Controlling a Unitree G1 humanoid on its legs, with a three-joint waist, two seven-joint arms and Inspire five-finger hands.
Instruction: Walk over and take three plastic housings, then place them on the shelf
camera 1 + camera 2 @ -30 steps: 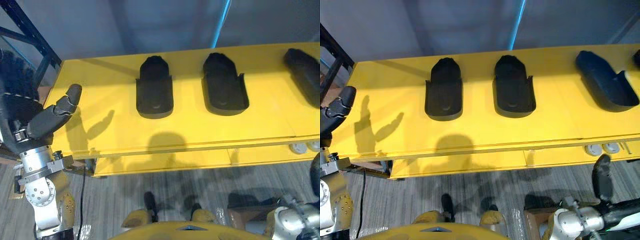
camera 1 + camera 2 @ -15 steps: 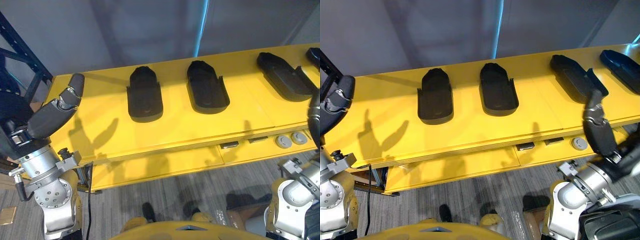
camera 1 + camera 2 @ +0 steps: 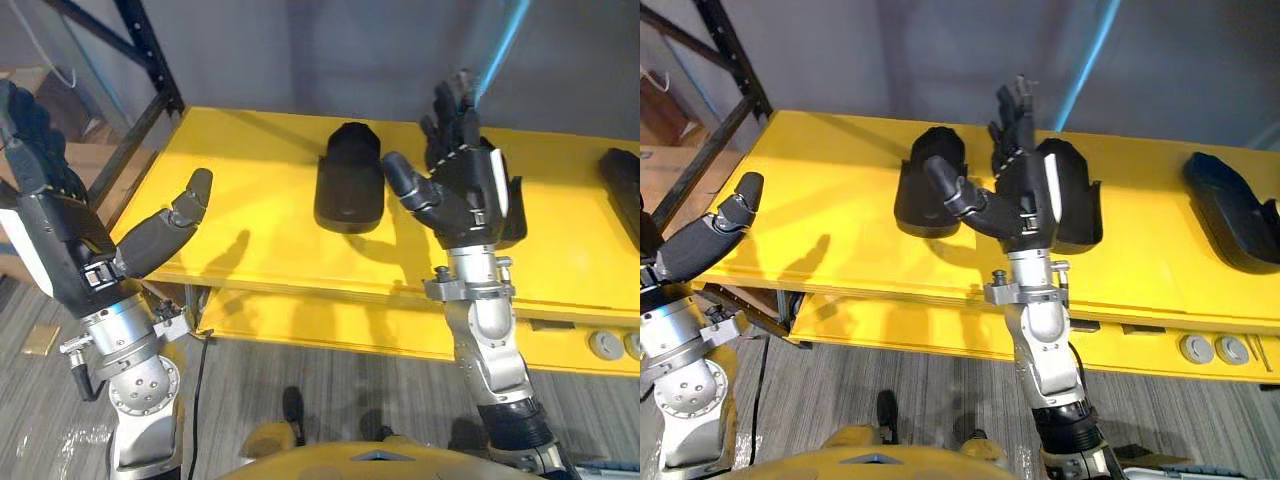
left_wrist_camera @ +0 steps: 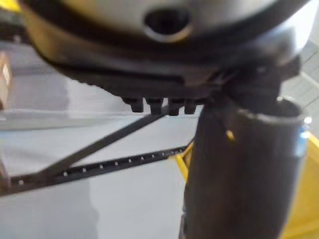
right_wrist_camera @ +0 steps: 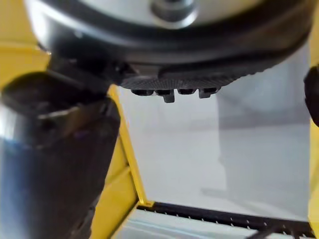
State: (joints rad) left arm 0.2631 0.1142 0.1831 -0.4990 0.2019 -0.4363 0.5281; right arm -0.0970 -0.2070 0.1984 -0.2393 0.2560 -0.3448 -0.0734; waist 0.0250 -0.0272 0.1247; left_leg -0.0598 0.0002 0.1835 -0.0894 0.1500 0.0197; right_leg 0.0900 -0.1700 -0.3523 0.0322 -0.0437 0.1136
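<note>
Yellow table [image 3: 250,240], black plastic housings [image 3: 350,180] just past the spread fingers [image 3: 450,110] of the right hand [image 3: 468,195]. Left hand [image 3: 60,235] fingers loose too, both empty.

Lighting: bright, from overhead. You see the yellow desk [image 3: 270,180] evenly lit. Shadows: soft, cast by left hand [image 3: 70,240] and right hand [image 3: 470,195] onto the desk. Grey wall [image 3: 300,50] behind: dimmer.

L housing [image 3: 930,182], mid housing [image 3: 1081,196] & R housing [image 3: 1228,212] are lying in a row on the table [image 3: 820,190]. Rack [image 3: 147,52] is standing at its L end, twd the back.
</note>
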